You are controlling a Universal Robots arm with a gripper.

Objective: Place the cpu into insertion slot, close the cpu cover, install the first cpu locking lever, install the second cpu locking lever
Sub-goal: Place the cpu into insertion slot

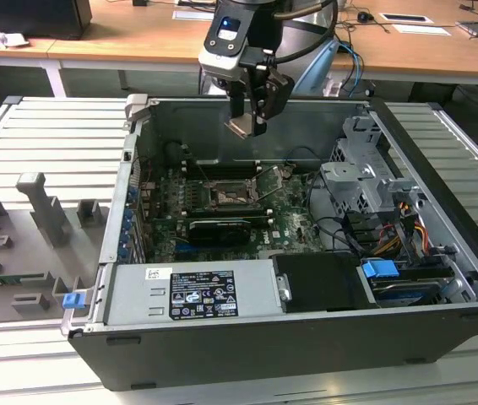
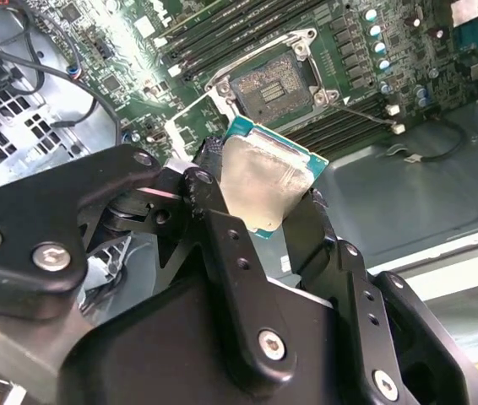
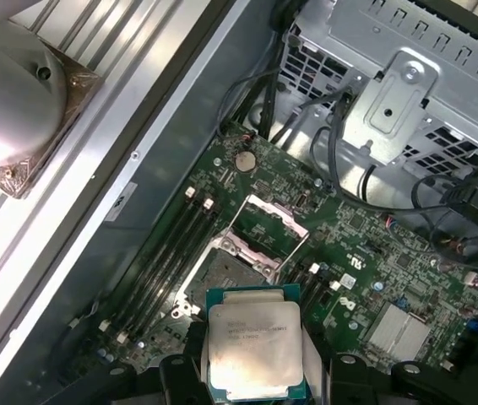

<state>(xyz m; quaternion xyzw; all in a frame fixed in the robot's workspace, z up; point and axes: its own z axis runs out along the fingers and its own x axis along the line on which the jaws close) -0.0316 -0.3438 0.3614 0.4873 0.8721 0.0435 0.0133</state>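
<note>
Plainly, the end effector (image 2: 260, 190) pinches the cpu (image 2: 266, 173) by two opposite edges, its fingers (image 2: 212, 169) drawn in just to the chip's width. The chip hangs tilted in the air inside the open case (image 1: 222, 359), well above the slot (image 3: 226, 272), which lies bare beside its raised cover (image 3: 266, 221). To seat it well, I judge the chip should be levelled, squared to the slot's rim and lowered straight down, never slid across the contacts or pressed.

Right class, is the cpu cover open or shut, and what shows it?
Open: the cpu cover tilts up beside the exposed insertion slot; the pincer holds the cpu.
</note>
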